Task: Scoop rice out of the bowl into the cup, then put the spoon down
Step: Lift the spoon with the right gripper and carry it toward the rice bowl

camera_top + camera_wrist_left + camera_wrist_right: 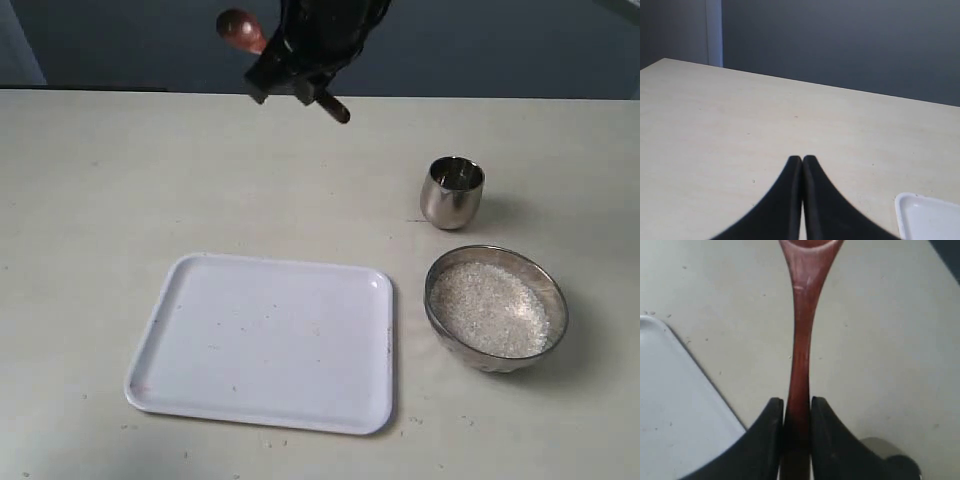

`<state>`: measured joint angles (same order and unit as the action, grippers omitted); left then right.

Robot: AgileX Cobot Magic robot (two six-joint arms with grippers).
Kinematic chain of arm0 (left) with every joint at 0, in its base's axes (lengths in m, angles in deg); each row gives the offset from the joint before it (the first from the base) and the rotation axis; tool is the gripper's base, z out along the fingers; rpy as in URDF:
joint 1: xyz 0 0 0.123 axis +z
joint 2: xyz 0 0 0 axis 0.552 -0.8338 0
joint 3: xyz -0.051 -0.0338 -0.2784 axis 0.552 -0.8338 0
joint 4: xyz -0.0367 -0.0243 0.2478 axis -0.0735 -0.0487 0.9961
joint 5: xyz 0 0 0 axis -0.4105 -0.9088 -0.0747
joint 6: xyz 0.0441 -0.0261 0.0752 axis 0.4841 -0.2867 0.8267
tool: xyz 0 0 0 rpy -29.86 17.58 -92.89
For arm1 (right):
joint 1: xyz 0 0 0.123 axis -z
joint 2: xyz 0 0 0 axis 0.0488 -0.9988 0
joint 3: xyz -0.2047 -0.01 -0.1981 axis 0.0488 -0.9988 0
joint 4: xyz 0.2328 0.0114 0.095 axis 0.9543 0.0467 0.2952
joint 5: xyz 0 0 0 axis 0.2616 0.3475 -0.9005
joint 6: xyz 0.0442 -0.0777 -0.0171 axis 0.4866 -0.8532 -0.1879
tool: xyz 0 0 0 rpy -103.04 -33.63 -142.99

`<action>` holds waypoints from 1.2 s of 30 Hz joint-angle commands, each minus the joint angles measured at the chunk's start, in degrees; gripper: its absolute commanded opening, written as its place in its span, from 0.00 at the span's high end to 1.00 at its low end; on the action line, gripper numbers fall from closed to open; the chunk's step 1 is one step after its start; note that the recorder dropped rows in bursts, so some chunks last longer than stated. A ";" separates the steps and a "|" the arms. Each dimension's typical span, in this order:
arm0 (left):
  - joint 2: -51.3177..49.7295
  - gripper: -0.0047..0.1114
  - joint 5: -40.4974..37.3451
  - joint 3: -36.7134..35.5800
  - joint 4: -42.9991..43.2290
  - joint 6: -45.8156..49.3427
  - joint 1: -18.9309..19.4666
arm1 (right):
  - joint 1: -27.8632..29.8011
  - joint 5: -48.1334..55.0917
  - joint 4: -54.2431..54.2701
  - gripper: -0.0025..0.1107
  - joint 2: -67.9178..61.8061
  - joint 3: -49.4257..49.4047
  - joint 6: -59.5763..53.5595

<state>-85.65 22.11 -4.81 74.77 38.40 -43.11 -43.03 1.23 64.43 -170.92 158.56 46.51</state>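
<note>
My right gripper (290,72) hangs high over the far middle of the table, shut on the handle of the dark reddish-brown wooden spoon (242,31). In the right wrist view the spoon (802,315) runs straight out from between the right gripper (797,402) jaws, its oval bowl cut off at the frame edge. The steel cup (452,192) stands at the right. Just in front of it sits the wide grey bowl (470,350), holding white rice (490,308). My left gripper (802,159) is shut on nothing above bare table; it does not show in the exterior view.
A white rectangular tray (260,340) lies at front centre, left of the bowl. Its corner shows in the left wrist view as the tray (925,215), and its edge in the right wrist view as the tray (670,405). A few loose grains lie near it.
</note>
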 commanded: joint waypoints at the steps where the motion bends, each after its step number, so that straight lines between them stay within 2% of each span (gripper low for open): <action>1: 0.26 0.96 0.51 0.14 0.33 -0.12 -0.41 | 0.14 0.40 -4.35 0.98 5.20 -3.21 3.86; 4: 0.26 0.96 0.51 0.14 0.33 -0.12 -0.41 | 0.14 0.40 -7.58 0.98 9.64 -10.98 7.66; 17: 0.26 0.96 0.51 0.14 0.33 -0.12 -0.41 | 0.57 0.40 -6.80 0.98 35.35 -49.64 11.35; 19: 0.26 0.96 0.51 0.14 0.33 -0.12 -0.41 | 1.42 0.40 -13.61 0.98 38.35 -54.41 11.35; 20: 0.26 0.96 0.51 0.14 0.33 -0.12 -0.41 | 1.42 0.40 -21.60 0.98 39.39 -56.97 13.41; 22: 0.26 0.96 0.51 0.14 0.33 -0.12 -0.41 | 1.42 0.40 -25.09 0.98 40.19 -59.34 13.03; 25: 0.26 0.96 0.51 0.14 0.33 -0.12 -0.41 | 1.42 0.40 -18.43 0.98 39.99 -59.70 5.16; 27: 0.26 0.96 0.51 0.14 0.33 -0.12 -0.41 | 1.42 0.40 -17.84 0.98 39.99 -59.70 4.20; 30: 0.26 0.96 0.51 0.14 0.33 -0.12 -0.41 | 1.42 0.40 -19.11 0.98 39.99 -59.78 4.68; 33: 0.26 0.96 0.51 0.14 0.33 -0.12 -0.41 | 1.42 0.40 -27.15 0.98 40.10 -59.78 12.60; 36: 0.26 0.96 0.51 0.14 0.33 -0.12 -0.41 | 1.87 0.40 -24.86 0.98 40.20 -59.93 10.30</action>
<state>-85.65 22.11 -4.81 74.77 38.40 -43.11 -41.60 1.92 39.71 -131.21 99.05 57.23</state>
